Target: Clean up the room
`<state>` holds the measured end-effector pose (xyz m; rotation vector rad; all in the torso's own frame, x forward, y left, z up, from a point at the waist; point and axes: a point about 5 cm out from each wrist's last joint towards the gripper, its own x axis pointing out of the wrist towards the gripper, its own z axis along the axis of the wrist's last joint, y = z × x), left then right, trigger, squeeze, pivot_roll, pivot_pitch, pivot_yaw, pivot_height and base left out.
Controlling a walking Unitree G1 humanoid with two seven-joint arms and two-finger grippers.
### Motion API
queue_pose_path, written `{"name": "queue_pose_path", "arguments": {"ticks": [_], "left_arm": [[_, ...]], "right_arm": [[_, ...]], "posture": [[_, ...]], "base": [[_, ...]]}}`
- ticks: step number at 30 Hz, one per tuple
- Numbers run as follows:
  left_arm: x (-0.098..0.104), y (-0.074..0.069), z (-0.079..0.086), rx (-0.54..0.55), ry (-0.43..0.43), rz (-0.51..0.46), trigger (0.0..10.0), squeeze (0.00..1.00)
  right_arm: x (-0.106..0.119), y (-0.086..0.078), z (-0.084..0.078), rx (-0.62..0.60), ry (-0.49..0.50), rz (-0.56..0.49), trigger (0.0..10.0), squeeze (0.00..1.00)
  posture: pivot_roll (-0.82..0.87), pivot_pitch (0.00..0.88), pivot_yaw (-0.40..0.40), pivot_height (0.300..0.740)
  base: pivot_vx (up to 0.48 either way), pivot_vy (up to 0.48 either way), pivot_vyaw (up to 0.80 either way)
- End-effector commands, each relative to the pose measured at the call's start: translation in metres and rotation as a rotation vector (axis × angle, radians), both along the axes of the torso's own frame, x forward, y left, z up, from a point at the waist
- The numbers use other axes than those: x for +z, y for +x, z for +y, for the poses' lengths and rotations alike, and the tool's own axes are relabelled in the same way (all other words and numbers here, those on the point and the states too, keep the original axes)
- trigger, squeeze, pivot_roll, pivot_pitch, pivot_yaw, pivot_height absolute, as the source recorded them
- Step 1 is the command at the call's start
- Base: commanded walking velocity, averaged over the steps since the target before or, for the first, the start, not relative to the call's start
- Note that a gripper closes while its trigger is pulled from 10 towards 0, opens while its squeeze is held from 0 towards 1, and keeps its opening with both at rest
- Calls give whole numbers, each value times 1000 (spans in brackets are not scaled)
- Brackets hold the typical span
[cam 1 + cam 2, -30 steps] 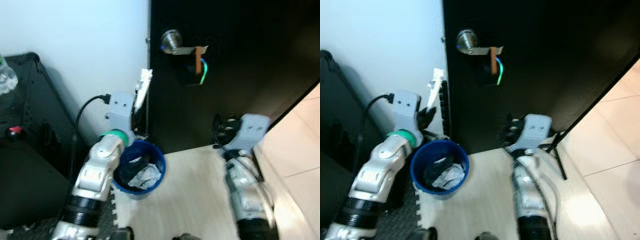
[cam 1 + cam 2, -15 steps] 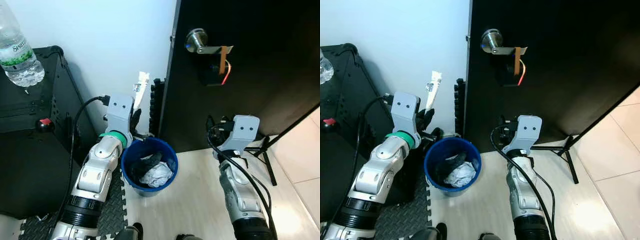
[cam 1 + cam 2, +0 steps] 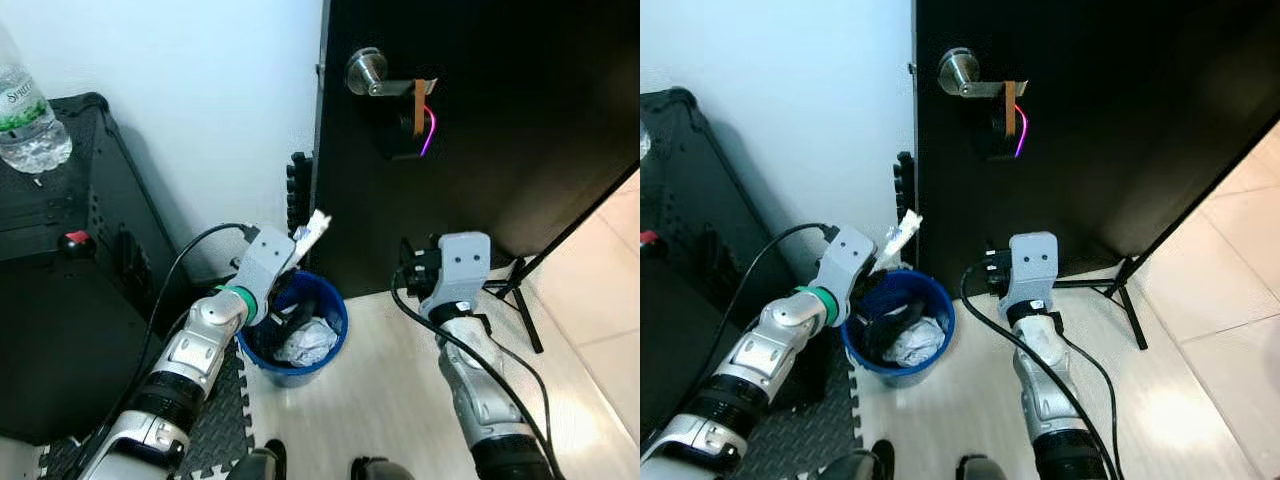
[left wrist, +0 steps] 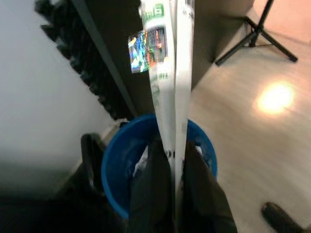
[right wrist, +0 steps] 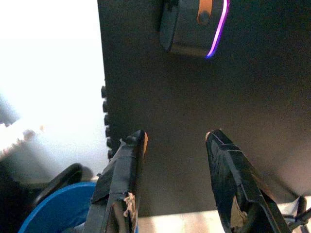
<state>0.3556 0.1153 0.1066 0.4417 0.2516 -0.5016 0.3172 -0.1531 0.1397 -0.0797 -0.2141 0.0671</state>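
Note:
A blue bin (image 3: 296,373) holding crumpled white paper and dark scraps stands on the floor by the foot of the black door (image 3: 500,150). My left gripper (image 4: 170,151) is shut on a long white wrapper (image 3: 313,230), which sticks up over the bin's far rim. In the left wrist view the wrapper (image 4: 167,73) runs out past the fingertips with the bin (image 4: 112,162) right beneath. My right gripper (image 5: 175,138) is open with nothing between its fingers, held to the right of the bin and facing the door.
A black cabinet (image 3: 60,260) with a water bottle (image 3: 20,120) on top stands at the left. The door carries a metal handle (image 3: 368,72) and a lit lock. Black foam mats (image 3: 297,190) lean in the corner. A tripod leg (image 3: 525,300) spreads over the floor at the right.
The camera has shifted. My left gripper has come down and to the right with the wrapper, from up by the wall to over the bin's rim. The right gripper stays open.

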Motion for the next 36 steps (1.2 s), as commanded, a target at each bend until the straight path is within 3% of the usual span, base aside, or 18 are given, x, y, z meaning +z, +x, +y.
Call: {"name": "queue_pose_path", "arguments": {"ticks": [1, 5, 9, 10, 14, 15, 16, 17, 20, 23, 24, 25, 26, 32, 36], "left_arm": [[-14, -3, 4, -14, 45, 51, 10000, 0], [-14, -1, 6, -12, 53, 54, 10000, 0], [-9, 1, 9, -14, 54, 27, 10000, 0], [-2, 6, 10, -9, 43, -1, 10000, 0], [7, 10, 11, -4, 43, -35, 10000, 0], [14, 17, 13, 1, 56, -67, 10000, 306], [14, 17, 13, 1, 56, -67, 10000, 306], [19, 21, 16, 14, 75, -94, 10000, 1000], [19, 21, 16, 14, 75, -94, 10000, 1000], [31, 30, 23, 47, 97, -155, 10000, 1000], [39, 34, 26, 58, 96, -190, 10000, 910], [39, 34, 26, 58, 96, -190, 10000, 910], [47, 36, 28, 73, 84, -221, 10000, 0], [66, 34, 25, 83, -8, -337, 10000, 0], [76, 15, 17, 73, -143, -405, 10000, 0]], "right_arm": [[5, -4, -5, -6, -27, -23, 10000, 0], [10, -7, -8, -11, -31, -42, 10000, 0], [20, -21, -16, -30, -34, -71, 10000, 0], [26, -30, -25, -68, -40, -83, 10000, 0], [30, -39, -34, -110, -47, -93, 10000, 0], [34, -44, -42, -153, -58, -98, 10000, 0], [34, -44, -42, -153, -58, -98, 10000, 0], [36, -49, -49, -187, -67, -102, 10000, 0], [36, -49, -49, -187, -67, -102, 10000, 0], [37, -52, -55, -216, -73, -105, 10000, 0], [36, -51, -54, -214, -70, -104, 10000, 0], [36, -51, -54, -214, -70, -104, 10000, 0], [34, -49, -52, -202, -61, -99, 10000, 0], [28, -32, -40, -144, -24, -65, 10000, 0], [25, -27, -27, -81, 65, -51, 10000, 0]], "posture": [[-66, 269, 31, 740], [-87, 305, 28, 740], [-132, 377, 19, 740], [-155, 417, 18, 740], [-172, 444, 23, 740], [-185, 466, 24, 740], [-185, 466, 24, 740], [-188, 474, 24, 740], [-188, 474, 24, 740], [-185, 467, 28, 740], [-171, 447, 31, 740], [-171, 447, 31, 740], [-154, 425, 38, 740], [-73, 310, 52, 740], [-41, 262, 52, 740]], "base": [[0, 0, 0], [0, 0, 0], [0, 0, 0], [0, 0, 0], [0, 0, 0], [0, 0, 0], [0, 0, 0], [0, 0, 0], [0, 0, 0], [0, 0, 0], [0, 0, 0], [0, 0, 0], [0, 0, 0], [0, 0, 0], [0, 0, 0]]}}
